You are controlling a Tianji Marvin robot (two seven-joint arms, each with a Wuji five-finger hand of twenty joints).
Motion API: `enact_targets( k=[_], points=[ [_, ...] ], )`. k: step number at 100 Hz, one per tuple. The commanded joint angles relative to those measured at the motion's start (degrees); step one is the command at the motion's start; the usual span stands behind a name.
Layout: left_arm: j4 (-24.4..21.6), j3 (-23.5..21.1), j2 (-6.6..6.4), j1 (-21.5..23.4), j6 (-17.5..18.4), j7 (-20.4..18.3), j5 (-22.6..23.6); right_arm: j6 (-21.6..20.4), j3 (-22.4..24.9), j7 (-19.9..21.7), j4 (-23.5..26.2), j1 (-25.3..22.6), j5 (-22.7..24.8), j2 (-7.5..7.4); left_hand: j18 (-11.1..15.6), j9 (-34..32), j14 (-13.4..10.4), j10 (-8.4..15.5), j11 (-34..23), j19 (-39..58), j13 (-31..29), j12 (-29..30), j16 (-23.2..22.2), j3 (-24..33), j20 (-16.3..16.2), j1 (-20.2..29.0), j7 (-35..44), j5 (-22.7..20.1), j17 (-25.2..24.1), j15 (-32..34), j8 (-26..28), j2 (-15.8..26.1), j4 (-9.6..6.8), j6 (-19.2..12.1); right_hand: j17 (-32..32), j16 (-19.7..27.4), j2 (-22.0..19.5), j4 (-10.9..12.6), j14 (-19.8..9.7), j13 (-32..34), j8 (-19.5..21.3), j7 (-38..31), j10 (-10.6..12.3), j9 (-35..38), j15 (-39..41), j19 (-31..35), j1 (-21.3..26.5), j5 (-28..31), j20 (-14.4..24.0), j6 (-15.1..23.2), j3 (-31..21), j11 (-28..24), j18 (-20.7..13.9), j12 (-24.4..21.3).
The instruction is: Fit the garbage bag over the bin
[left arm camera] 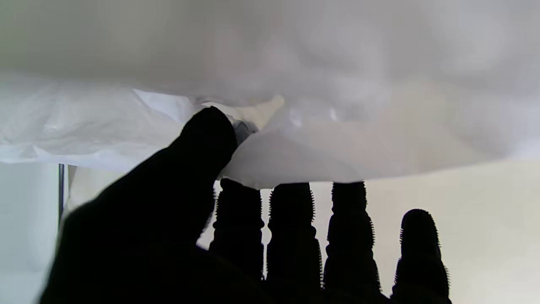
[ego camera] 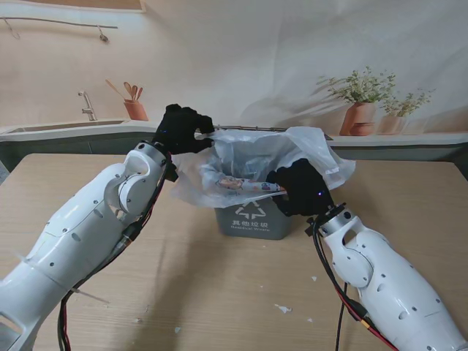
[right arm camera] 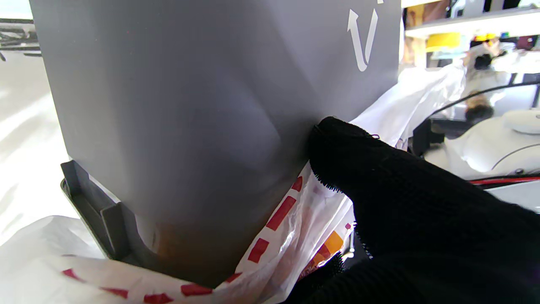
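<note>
A small grey bin (ego camera: 252, 217) with a white recycling mark stands mid-table, its grey wall (right arm camera: 190, 105) close in the right wrist view. A thin white garbage bag (ego camera: 292, 157) with red printing is spread over its mouth and hangs down the sides. My left hand (ego camera: 181, 129), in a black glove, pinches the bag's far left edge; in the left wrist view the bag (left arm camera: 295, 139) sits between thumb and fingers (left arm camera: 291, 219). My right hand (ego camera: 298, 187) is shut on the bag's near edge (right arm camera: 291, 236) at the bin's front rim, pressing it against the wall.
The wooden table (ego camera: 219, 292) carries a few small white scraps near me (ego camera: 283, 308). Behind it runs a counter with a sink and tap (ego camera: 87, 107), a pot of utensils (ego camera: 135, 108) and terracotta plant pots (ego camera: 360, 117).
</note>
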State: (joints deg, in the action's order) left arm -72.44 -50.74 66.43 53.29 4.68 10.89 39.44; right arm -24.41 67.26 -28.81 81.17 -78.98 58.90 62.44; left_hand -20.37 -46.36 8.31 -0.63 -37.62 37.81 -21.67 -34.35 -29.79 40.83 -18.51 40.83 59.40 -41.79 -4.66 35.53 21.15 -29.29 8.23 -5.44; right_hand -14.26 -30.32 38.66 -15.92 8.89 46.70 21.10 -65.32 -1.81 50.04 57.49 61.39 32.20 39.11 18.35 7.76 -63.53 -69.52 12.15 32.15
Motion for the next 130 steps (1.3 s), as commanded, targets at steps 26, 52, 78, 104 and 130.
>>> enact_targets(
  k=[26,52,78,104,130],
  points=[
    [6.28,4.66,3.81,-6.05,-4.60,1.78,-5.48,-3.02,-1.17,2.10,-2.30,1.13,-0.73,0.24,0.09,1.22,-0.12,-1.12,-0.60,4.22,-0.59,-2.00,-2.36,-0.47,-2.27,4.20,3.76,0.38,-0.43,2.98,3.06,2.84,2.21,1.28,1.81,0.19,0.25,-1.35,-1.58,-1.75,5.68,-2.43,2.93,-1.03,-0.04,0.49,5.65,2.84,0.66,11.64,-6.75,-0.53,0.04,2.94],
    [14.40,9.85,6.99,-11.76,-7.69,2.93,-9.87,-3.74,-1.09,1.85,-3.43,1.27,-1.50,0.40,0.11,2.33,0.67,-3.17,-1.17,5.18,0.09,-2.43,-2.83,-1.20,-2.71,5.69,3.97,1.06,-0.57,3.73,3.78,3.21,2.31,3.27,2.13,0.01,0.09,-1.36,-1.83,-2.56,6.88,-2.17,3.44,-1.28,-0.07,0.70,5.87,2.74,0.78,12.26,-6.67,-0.27,-0.27,3.61],
    [21.34,13.76,9.54,-14.86,-11.74,2.65,-12.91,-4.75,-1.30,2.04,-4.38,1.75,-2.31,0.55,-0.04,3.17,1.85,-4.43,-2.01,5.61,0.93,-2.54,-3.20,-1.90,-2.89,6.96,4.07,1.47,-0.72,4.20,3.90,3.32,2.35,5.20,2.67,-0.14,0.13,-1.40,-2.26,-3.44,7.65,-1.68,4.29,-1.41,-0.19,0.49,5.77,2.93,0.72,13.14,-6.74,0.04,-0.72,4.11],
    [26.53,17.78,11.36,-17.00,-14.90,-0.34,-14.92,-5.44,-1.33,2.44,-4.64,1.85,-2.77,0.59,-0.47,2.55,2.76,-4.90,-2.02,6.56,0.14,-2.05,-3.26,-1.99,-3.34,7.03,3.47,0.55,-0.59,4.35,3.29,2.90,2.11,5.53,2.96,-0.25,0.15,-1.46,-2.50,-3.83,8.25,-1.23,4.82,-1.17,-0.35,0.33,5.53,3.19,0.66,13.88,-6.83,0.39,-0.98,4.38],
    [27.48,18.77,11.06,-17.42,-16.14,-1.81,-14.28,-5.50,-1.21,2.52,-4.67,1.75,-3.18,0.69,-0.94,1.86,3.52,-5.46,-1.85,7.45,-0.71,-1.83,-3.28,-1.22,-3.76,6.96,2.79,-0.49,-0.87,4.35,2.92,2.38,2.16,6.08,3.21,-0.33,-0.22,-1.49,-2.53,-4.15,8.73,-1.04,4.88,-1.32,-0.38,0.21,5.60,3.05,0.62,14.16,-6.70,0.59,-1.19,4.58]
  ],
)
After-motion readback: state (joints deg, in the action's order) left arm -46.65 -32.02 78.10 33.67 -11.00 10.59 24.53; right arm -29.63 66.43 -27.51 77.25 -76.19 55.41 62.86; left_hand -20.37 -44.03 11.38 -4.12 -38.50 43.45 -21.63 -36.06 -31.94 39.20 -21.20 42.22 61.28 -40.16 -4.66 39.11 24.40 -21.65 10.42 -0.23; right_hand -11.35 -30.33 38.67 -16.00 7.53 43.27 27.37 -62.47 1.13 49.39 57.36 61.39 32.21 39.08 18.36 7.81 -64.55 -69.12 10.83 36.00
